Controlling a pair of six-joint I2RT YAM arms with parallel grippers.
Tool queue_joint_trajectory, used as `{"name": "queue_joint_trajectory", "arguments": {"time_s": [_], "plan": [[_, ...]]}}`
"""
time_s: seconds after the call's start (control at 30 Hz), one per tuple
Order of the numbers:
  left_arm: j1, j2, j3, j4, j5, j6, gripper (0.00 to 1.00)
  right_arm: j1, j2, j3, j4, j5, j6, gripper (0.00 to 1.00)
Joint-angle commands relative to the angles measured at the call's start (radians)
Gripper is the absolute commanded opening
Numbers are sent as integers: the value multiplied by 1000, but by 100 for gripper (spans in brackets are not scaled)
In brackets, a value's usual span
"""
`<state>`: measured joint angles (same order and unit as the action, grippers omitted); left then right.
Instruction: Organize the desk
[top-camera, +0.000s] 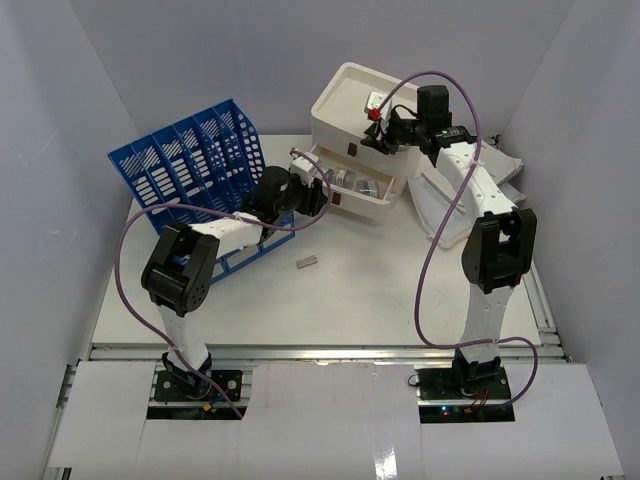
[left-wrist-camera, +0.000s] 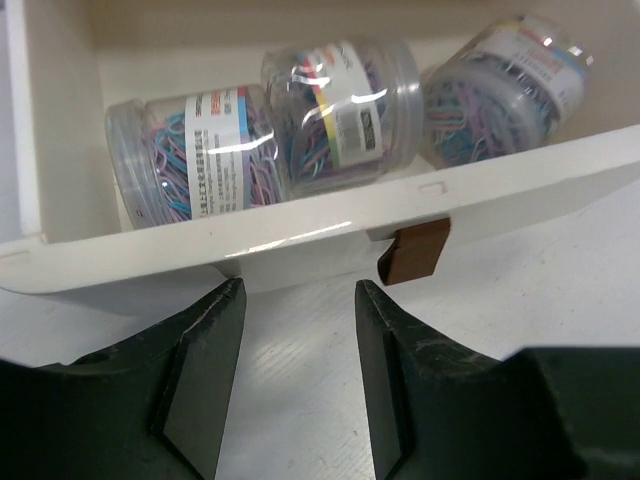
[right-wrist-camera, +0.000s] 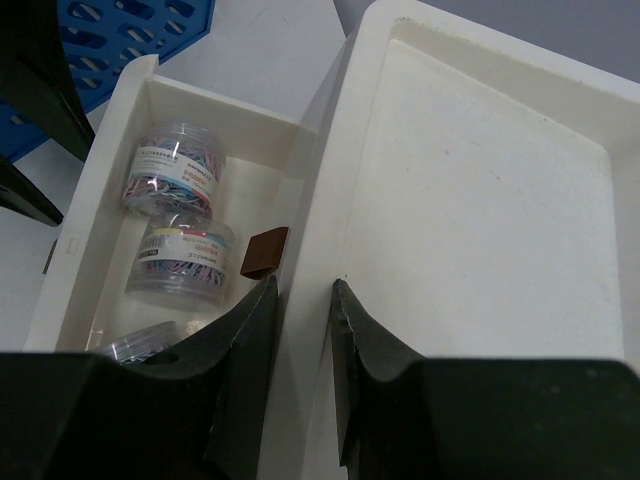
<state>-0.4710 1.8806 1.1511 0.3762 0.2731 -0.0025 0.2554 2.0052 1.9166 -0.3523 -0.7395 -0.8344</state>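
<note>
Desk (top-camera: 380, 300), white and wide, lies under both arms, with bare surface behind the left gripper (left-wrist-camera: 298, 300). To that gripper's left stands a blue file rack (top-camera: 190, 160). Straight ahead of it sits the cream drawer box (top-camera: 340, 100), whose top tray lies just below the right gripper (right-wrist-camera: 302, 295). A heap of papers (top-camera: 440, 205) lies below and behind the right gripper, beside the box.

The drawer (left-wrist-camera: 300, 250) is pulled out, its front wall directly before the left gripper's tips. That gripper's jaws stand well apart and hold nothing. The right gripper's jaws are close together with the box's rim showing in the gap; I cannot tell whether they pinch it or merely hover.

Three jars of paper clips (left-wrist-camera: 340, 100) lie on their sides inside the drawer, just beyond the left fingertips. A small grey block (top-camera: 307, 261) rests loose on the desk behind the left gripper.

The step in hand looks like closing the filled drawer. The left gripper would need to press squarely on the front, near the brown pull tab (left-wrist-camera: 418, 250) to its right, while the box is steadied. The rack crowds the left arm's elbow.
</note>
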Motion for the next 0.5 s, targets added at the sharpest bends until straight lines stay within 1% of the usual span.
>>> {"name": "queue_joint_trajectory", "arguments": {"time_s": [0.0,0.17,0.33,0.47], "plan": [[12,40,89,31,-37,16,58,8,6,-15,-269,-97,-57,27],[12,77,166,64,-71,13,57,9,16,3,-304,-106,-75,27],[12,102,184,159,-156,-31,57,8,32,26,-332,-110,-88,27],[12,113,199,209,-187,-65,58,8,42,39,-345,-110,-91,27]]}}
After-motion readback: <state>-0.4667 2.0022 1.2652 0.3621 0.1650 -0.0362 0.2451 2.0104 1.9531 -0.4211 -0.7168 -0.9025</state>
